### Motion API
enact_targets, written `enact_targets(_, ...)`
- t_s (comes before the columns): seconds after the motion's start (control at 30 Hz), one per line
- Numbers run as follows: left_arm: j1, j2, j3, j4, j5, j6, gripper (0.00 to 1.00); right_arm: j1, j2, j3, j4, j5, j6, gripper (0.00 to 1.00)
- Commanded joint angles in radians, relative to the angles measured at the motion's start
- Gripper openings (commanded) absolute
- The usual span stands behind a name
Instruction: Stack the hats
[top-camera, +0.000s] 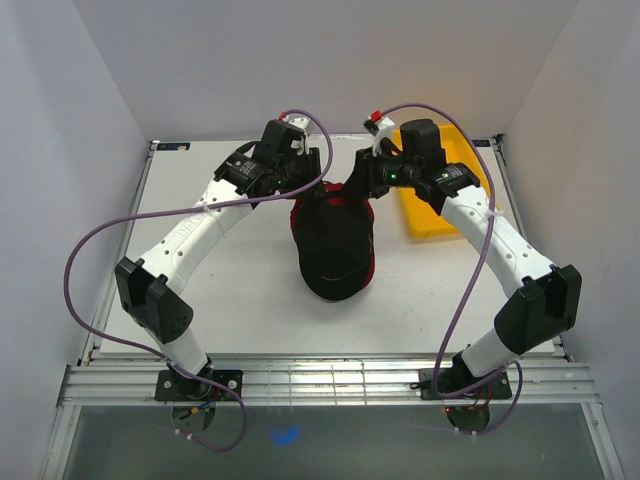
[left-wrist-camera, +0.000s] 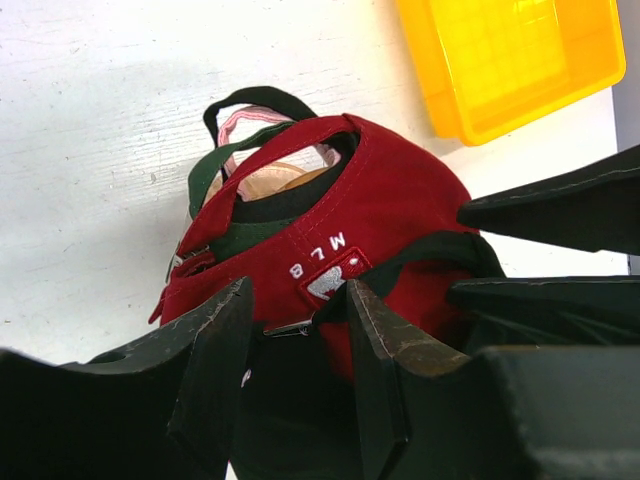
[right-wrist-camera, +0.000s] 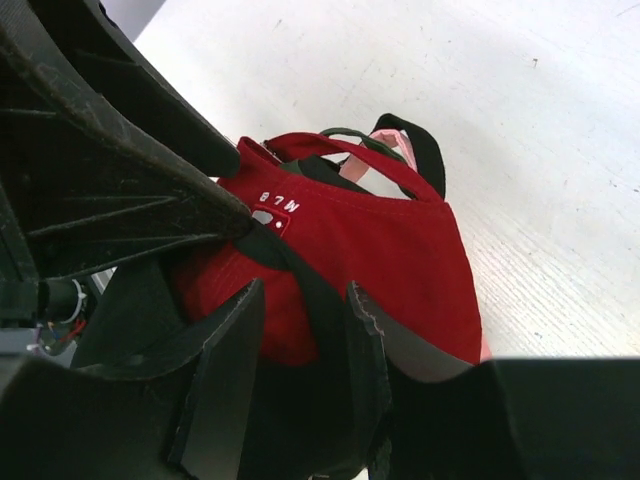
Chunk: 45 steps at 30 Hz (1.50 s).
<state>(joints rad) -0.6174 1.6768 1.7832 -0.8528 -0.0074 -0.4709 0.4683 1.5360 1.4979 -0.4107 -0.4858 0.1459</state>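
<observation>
Left gripper (top-camera: 318, 182) at 11 o'clock and right gripper (top-camera: 357, 186) at 1 are about to pinch the black cap (top-camera: 335, 262) by its rear rim, to seat it over the mid-table red cap (left-wrist-camera: 400, 200); next is probably needing a downward tug, then release.

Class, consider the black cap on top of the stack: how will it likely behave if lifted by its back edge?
The black cap is probably floppy: its fabric drapes over the red cap beneath, so the crown would likely sag. It looks light for its size. Sitting on other fabric, it might slide off if pushed.
</observation>
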Motion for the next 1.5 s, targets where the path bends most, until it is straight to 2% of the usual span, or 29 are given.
enact_targets(0.0,-0.002,-0.003,0.036,0.0,0.006,0.012,0.53,0.024,0.032,0.067,-0.043,0.039,-0.06,0.44)
enact_targets(0.27,-0.002,0.015,0.042,0.0,0.006,0.02,0.52,0.03,0.084,0.088,-0.094,0.164,-0.091,0.4)
enact_targets(0.37,-0.002,0.023,0.042,0.001,-0.002,0.021,0.52,0.03,0.093,0.091,-0.085,0.197,-0.085,0.29)
enact_targets(0.5,-0.002,0.027,0.033,0.006,-0.051,0.017,0.47,0.03,0.093,0.087,-0.051,0.223,-0.059,0.23)
enact_targets(0.67,-0.002,0.038,-0.01,0.024,-0.103,0.015,0.34,0.03,0.122,0.097,-0.042,0.237,-0.035,0.19)
enact_targets(0.77,-0.004,0.029,-0.062,0.052,-0.109,0.014,0.3,0.03,0.125,0.049,-0.008,0.24,-0.023,0.18)
enact_targets(1.47,-0.002,-0.018,-0.271,0.126,-0.189,-0.031,0.23,0.029,0.079,-0.234,0.19,0.343,0.046,0.18)
